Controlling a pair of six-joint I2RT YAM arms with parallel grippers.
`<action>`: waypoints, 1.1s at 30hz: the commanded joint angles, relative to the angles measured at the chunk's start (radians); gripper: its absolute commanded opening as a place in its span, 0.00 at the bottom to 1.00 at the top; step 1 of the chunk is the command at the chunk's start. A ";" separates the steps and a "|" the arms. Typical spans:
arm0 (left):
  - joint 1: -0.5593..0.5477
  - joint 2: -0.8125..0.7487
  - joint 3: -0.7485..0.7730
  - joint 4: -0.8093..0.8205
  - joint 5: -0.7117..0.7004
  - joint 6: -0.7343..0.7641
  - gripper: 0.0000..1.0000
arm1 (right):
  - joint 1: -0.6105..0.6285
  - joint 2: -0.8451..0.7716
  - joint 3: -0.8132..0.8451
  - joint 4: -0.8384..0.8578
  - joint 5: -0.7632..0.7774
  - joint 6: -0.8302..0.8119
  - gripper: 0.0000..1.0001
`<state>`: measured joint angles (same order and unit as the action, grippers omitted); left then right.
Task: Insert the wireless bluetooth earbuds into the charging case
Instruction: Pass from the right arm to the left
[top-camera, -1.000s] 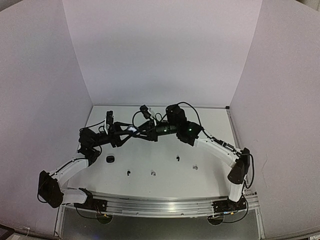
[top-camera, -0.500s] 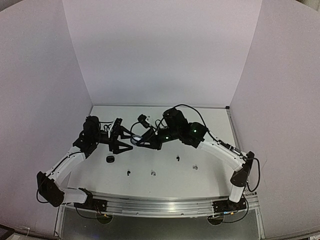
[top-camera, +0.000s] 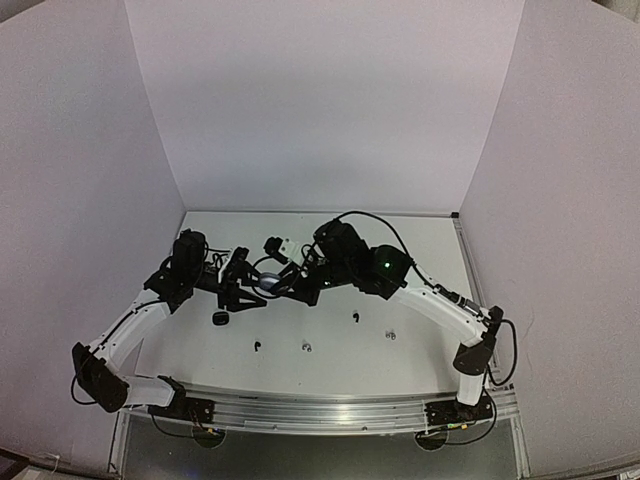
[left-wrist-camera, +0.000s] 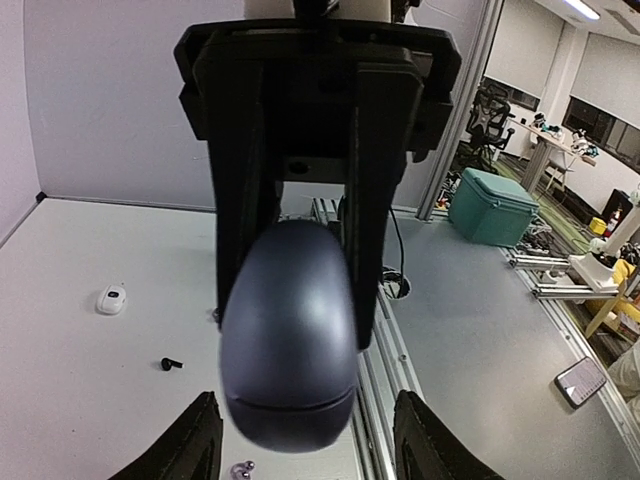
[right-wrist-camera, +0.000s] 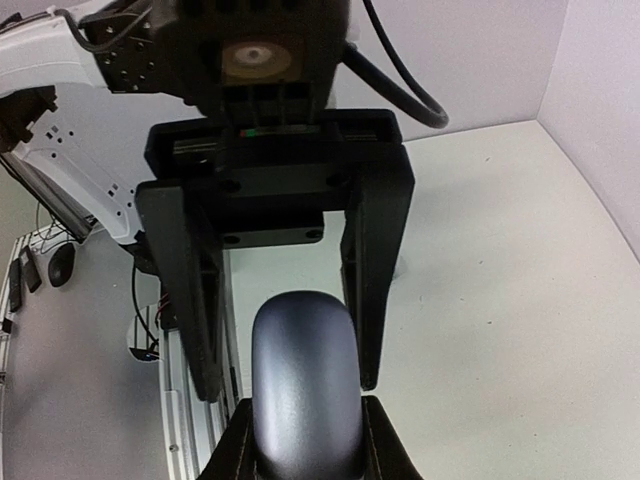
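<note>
At the left end effector (top-camera: 254, 286): fingers (left-wrist-camera: 195, 445) spread apart, one on each side of the dark grey charging case (left-wrist-camera: 290, 335), not squeezing it. Grips that case tight in the right end effector (right-wrist-camera: 305, 450), up off the tabletop (top-camera: 420, 260). Nearer the bases, tiny earbuds (top-camera: 306, 347) lying well apart.

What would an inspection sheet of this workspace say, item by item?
Surface: white table, flat, no spill seen.
Job's things: grey case held in the air; black buds and pale buds lie loose on the table; black case and white case rest there too.
Clutter: nothing seen.
Grippers: right gripper shut on the grey case; left gripper open around its other end.
Cables: black cable curves off the left arm's wrist.
Surroundings: white walls on three sides.
</note>
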<state>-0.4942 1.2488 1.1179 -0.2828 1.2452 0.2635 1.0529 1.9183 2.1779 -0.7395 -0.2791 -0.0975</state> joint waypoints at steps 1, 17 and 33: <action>-0.012 -0.020 0.046 -0.025 0.029 0.062 0.55 | 0.018 0.027 0.065 -0.028 0.089 -0.051 0.00; -0.014 -0.032 0.013 0.118 0.028 -0.061 0.22 | 0.028 0.045 0.086 -0.030 0.118 -0.064 0.00; -0.013 -0.030 0.028 0.082 0.024 -0.045 0.26 | 0.028 0.019 0.043 -0.047 0.150 -0.104 0.00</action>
<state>-0.5022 1.2446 1.1179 -0.2186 1.2453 0.2276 1.0836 1.9450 2.2364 -0.7766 -0.1852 -0.1826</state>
